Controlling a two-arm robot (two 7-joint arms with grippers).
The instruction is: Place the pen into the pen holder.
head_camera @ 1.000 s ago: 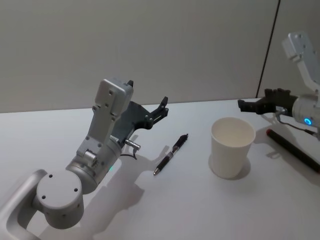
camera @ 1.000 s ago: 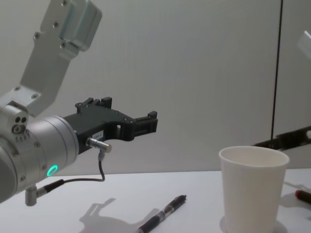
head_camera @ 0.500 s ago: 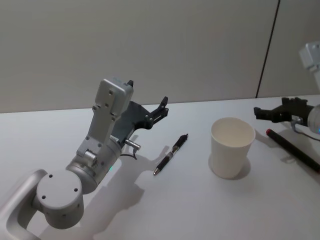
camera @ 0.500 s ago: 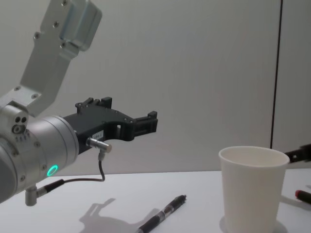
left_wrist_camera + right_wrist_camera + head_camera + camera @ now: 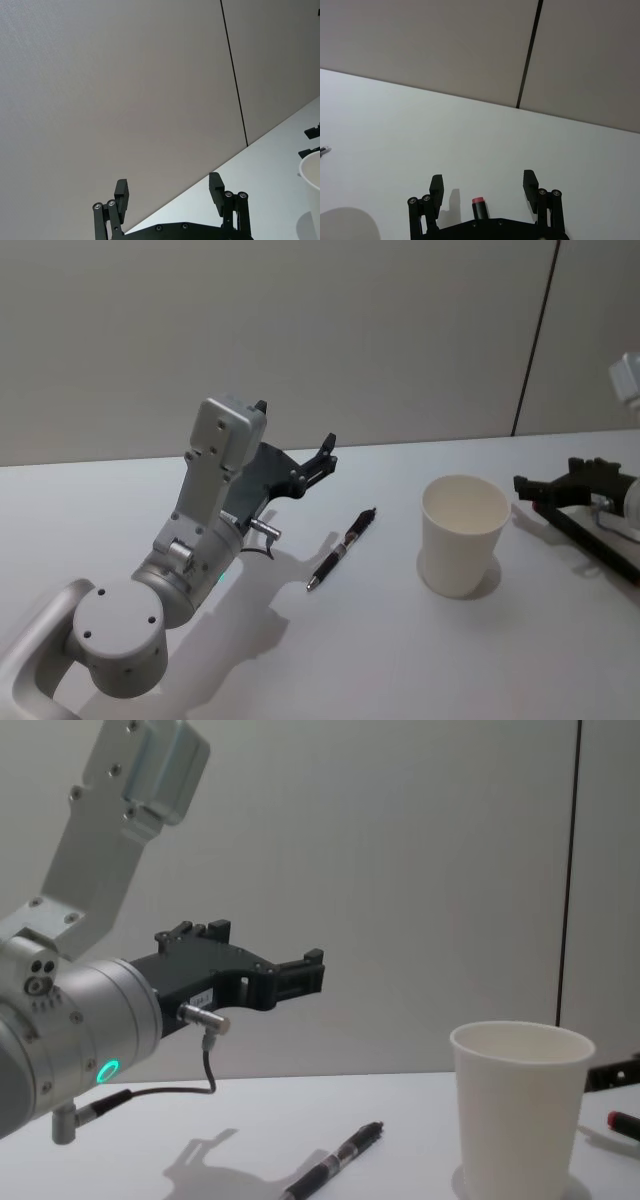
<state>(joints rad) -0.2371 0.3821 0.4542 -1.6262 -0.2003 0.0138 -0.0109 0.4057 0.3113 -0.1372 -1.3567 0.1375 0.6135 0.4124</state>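
A black pen (image 5: 342,549) lies on the white table (image 5: 330,660), left of the pen holder, a white paper cup (image 5: 463,540) standing upright. A second dark pen with a red end (image 5: 588,538) lies right of the cup. My right gripper (image 5: 524,484) hovers low over that pen's red end (image 5: 478,201), open, with one finger on either side of it in the right wrist view. Raised above the table to the left of the black pen, my left gripper (image 5: 300,435) is open and holds nothing (image 5: 169,189).
A grey wall (image 5: 300,330) with a dark vertical seam rises behind the table. Open table surface lies between the black pen and the cup and in front of both.
My right gripper has moved right and down, away from behind the cup, to just over the red-ended pen. The left arm, the black pen and the cup have not moved.
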